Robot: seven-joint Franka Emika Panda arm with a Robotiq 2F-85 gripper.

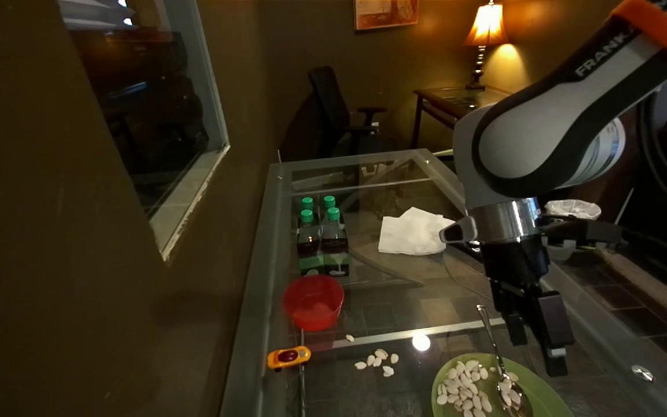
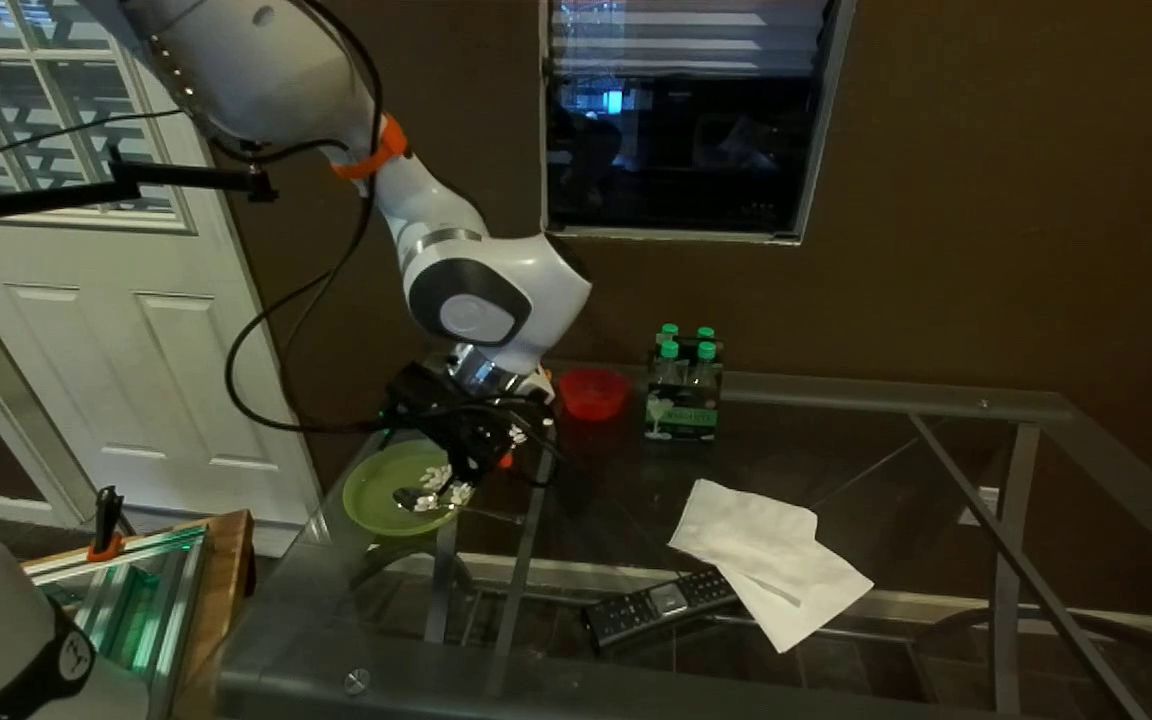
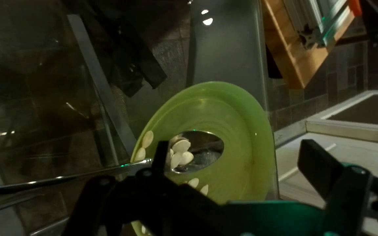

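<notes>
My gripper (image 1: 537, 354) is open and empty above a green plate (image 1: 545, 394). In the wrist view the fingers (image 3: 238, 160) are wide apart over the plate (image 3: 241, 131). A metal spoon (image 1: 490, 330) lies with its bowl on the plate and its handle past the rim. White seeds lie in the spoon's bowl, and a pile of seeds (image 1: 464, 385) lies beside it on the plate. In the wrist view one finger overlaps the spoon (image 3: 208, 150) near its neck; I cannot see contact. The plate also shows in an exterior view (image 2: 376, 490).
Loose seeds (image 1: 377, 359) and a yellow toy car (image 1: 289, 358) lie on the glass table. A red bowl (image 1: 314, 301) stands near a four-pack of green-capped bottles (image 1: 323, 249) by the wall. White napkins (image 2: 776, 560) partly cover a black remote (image 2: 661, 605).
</notes>
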